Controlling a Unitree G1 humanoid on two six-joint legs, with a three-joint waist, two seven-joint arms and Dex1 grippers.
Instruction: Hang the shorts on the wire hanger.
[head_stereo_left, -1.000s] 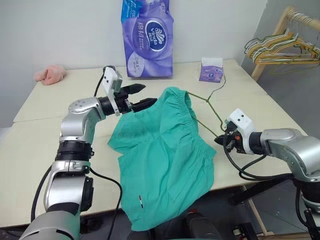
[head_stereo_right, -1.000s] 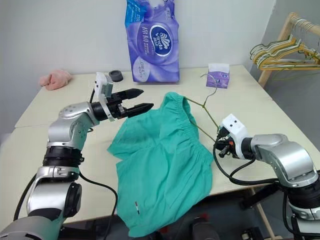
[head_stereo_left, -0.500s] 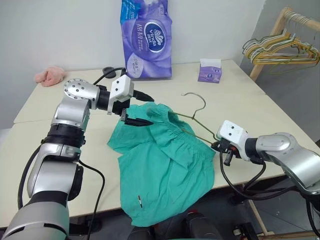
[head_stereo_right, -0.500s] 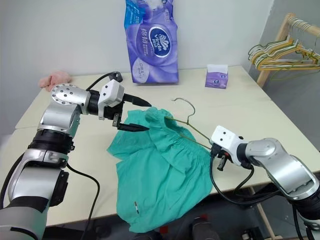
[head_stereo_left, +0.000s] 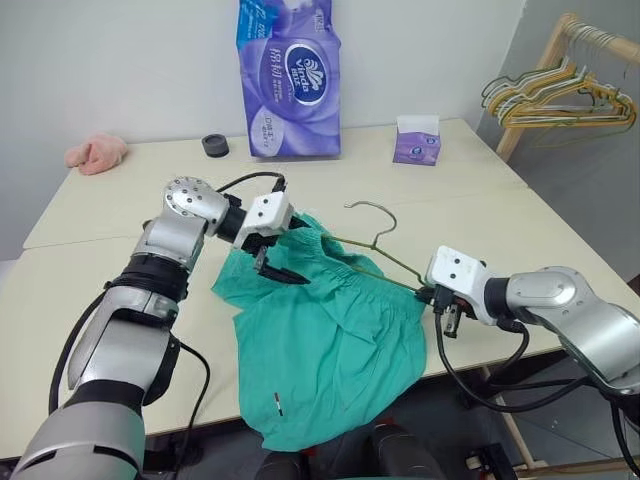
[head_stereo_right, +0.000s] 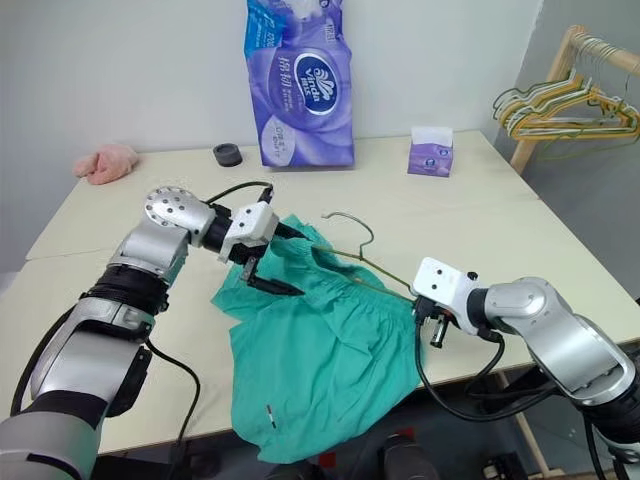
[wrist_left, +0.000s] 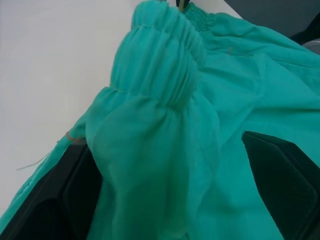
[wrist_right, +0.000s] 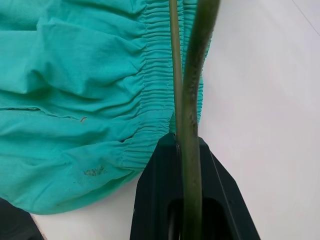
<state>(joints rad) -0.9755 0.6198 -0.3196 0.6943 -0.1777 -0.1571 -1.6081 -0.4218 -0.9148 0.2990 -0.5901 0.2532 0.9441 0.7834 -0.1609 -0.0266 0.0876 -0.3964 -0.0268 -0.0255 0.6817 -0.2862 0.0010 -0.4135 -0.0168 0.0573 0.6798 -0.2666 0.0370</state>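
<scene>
Teal-green cloth shorts (head_stereo_left: 325, 340) lay limp over the desk (head_stereo_left: 90, 260) edge, waistband threaded on the thin olive-green wire hanger (head_stereo_left: 375, 240). Right claw (head_stereo_left: 437, 296) clamped the wire; left claw (head_stereo_left: 285, 252) gaped astride the gathered waistband, judged the firmest hold.

Worktop contents
Beige worktop (head_stereo_left: 90, 300): purple tissue pack (head_stereo_left: 288, 80) at rear; black ring (head_stereo_left: 213, 146) and pink cloth (head_stereo_left: 96, 153) left of it, small tissue box (head_stereo_left: 416, 140) right, teal shorts (head_stereo_left: 320, 350) nearer, overhanging the front edge.
</scene>
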